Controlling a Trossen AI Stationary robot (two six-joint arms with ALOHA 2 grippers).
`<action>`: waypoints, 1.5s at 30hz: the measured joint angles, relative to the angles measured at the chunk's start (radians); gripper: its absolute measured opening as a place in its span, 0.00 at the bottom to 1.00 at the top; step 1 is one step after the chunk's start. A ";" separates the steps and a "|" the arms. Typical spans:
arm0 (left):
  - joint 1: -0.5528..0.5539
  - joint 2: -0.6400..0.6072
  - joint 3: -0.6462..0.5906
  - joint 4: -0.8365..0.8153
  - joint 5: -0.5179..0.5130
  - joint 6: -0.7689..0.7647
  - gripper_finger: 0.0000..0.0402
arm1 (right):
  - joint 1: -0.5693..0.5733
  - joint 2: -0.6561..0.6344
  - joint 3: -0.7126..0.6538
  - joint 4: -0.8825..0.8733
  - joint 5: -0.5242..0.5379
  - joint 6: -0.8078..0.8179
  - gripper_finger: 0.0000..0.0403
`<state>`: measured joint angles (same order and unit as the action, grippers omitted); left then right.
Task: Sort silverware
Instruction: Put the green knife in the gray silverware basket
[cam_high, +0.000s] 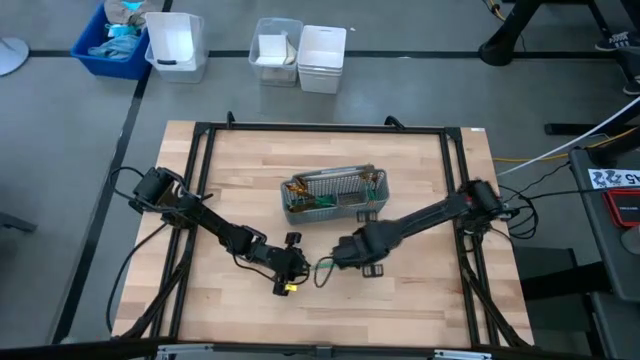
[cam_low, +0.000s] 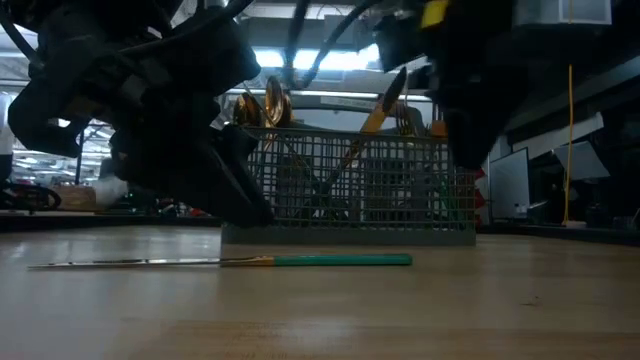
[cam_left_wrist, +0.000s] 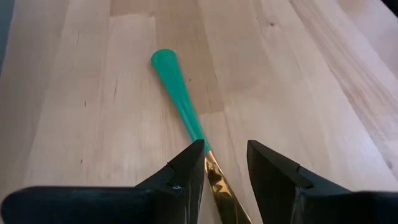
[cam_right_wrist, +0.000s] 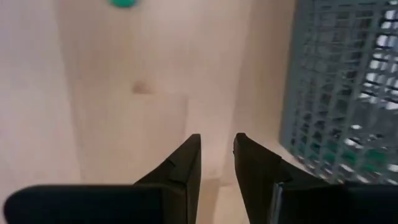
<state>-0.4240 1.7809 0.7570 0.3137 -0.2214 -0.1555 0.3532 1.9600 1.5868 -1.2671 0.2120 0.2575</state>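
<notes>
One piece of silverware lies flat on the wooden table, with a slim teal handle (cam_left_wrist: 177, 93) and a gold blade (cam_left_wrist: 214, 180). In the low view its handle (cam_low: 340, 260) points toward the table's right and its blade (cam_low: 130, 263) toward the left. My left gripper (cam_left_wrist: 226, 149) is open just above it, one finger on either side of the gold part, and it also shows in the high view (cam_high: 293, 268). My right gripper (cam_right_wrist: 217, 140) is narrowly open and empty, close to the right of the left one (cam_high: 338, 255). The grey mesh caddy (cam_high: 330, 180) holds more gold and teal pieces. My left gripper straddles the gold part (cam_left_wrist: 211, 171) just past the teal handle, coming from the table's left and slanting down along the piece. I cannot tell whether a finger (cam_left_wrist: 189, 165) touches it. The piece lies flat on the table.
The caddy (cam_low: 350, 190) stands just beyond both grippers, close beside my right gripper (cam_right_wrist: 342, 93). Bare tabletop lies toward the near edge. A blue bin (cam_high: 115, 40) and white bins (cam_high: 300, 50) stand on the floor past the far edge.
</notes>
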 joint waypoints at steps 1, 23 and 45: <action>0.000 0.000 0.000 -0.001 0.000 0.000 0.28 | 0.010 -0.036 -0.050 0.047 -0.015 0.003 0.24; 0.001 0.000 0.000 -0.019 0.000 0.051 0.28 | 0.045 -0.233 -0.653 1.198 0.024 0.200 0.24; 0.001 0.001 -0.001 -0.037 0.000 0.051 0.28 | 0.033 -0.096 -0.653 1.302 0.022 0.066 0.44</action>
<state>-0.4229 1.7817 0.7563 0.2768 -0.2212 -0.1047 0.3859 1.8643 0.9337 0.0346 0.2345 0.3240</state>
